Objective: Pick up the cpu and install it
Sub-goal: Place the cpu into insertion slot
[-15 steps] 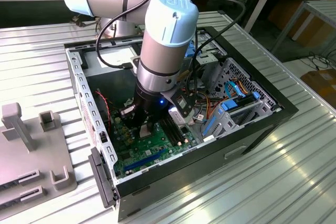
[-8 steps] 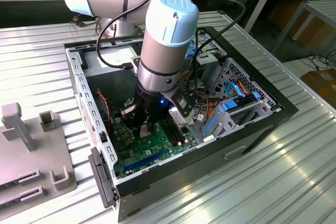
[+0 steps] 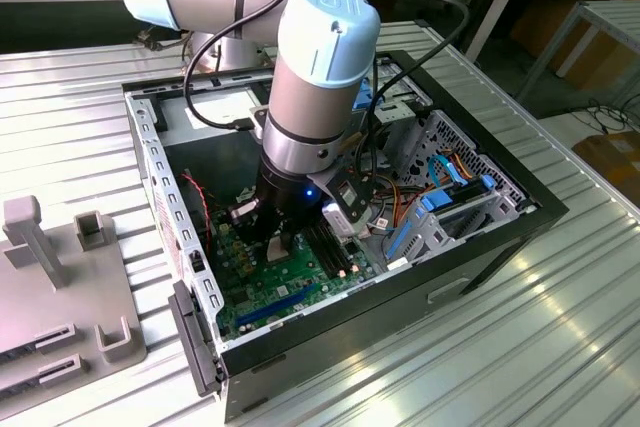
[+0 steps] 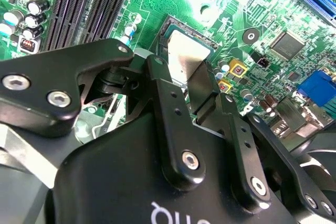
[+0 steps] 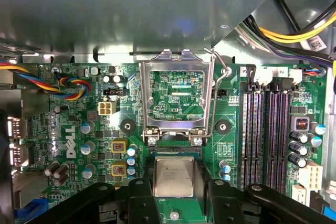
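Observation:
The cpu is a small silvery square, gripped at its two sides by my gripper, which is shut on it. It hangs low over the open socket on the green motherboard, and I cannot tell whether it touches the socket. The socket's metal frame lid is flipped up beside it, with its lever raised. In the second wrist view the cpu sits between the black fingers. In the exterior view the gripper is down inside the computer case.
Black memory slots run along one side of the socket, and capacitors stand close on the other. Coloured cables and yellow wires lie near the case walls. A drive cage with blue parts fills the exterior view's right of the case. A grey fixture stands outside.

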Robot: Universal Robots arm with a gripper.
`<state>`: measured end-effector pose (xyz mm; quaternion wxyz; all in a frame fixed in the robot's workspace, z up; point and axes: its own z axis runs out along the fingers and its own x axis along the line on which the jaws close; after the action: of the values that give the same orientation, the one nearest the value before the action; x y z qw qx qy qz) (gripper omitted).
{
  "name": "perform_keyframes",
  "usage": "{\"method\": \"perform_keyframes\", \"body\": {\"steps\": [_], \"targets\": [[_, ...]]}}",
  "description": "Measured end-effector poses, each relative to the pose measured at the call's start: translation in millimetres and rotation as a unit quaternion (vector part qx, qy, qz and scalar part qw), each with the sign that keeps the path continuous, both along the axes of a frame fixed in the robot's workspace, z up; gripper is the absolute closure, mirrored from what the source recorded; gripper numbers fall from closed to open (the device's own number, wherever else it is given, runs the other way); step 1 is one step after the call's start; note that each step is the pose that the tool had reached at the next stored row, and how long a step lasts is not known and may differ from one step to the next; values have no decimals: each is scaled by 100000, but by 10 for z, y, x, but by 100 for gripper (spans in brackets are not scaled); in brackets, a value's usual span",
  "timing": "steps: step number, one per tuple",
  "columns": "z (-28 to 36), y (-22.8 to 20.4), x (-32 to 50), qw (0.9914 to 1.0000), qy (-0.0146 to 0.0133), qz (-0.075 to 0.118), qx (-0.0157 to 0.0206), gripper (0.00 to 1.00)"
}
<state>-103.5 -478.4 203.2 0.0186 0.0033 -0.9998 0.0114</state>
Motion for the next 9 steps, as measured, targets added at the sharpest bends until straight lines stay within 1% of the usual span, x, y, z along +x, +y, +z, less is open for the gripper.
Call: {"method": "perform_keyframes", "body": {"steps": [9], "targets": [[-38, 0, 0, 100000, 5, -2, -9, 59]]}}
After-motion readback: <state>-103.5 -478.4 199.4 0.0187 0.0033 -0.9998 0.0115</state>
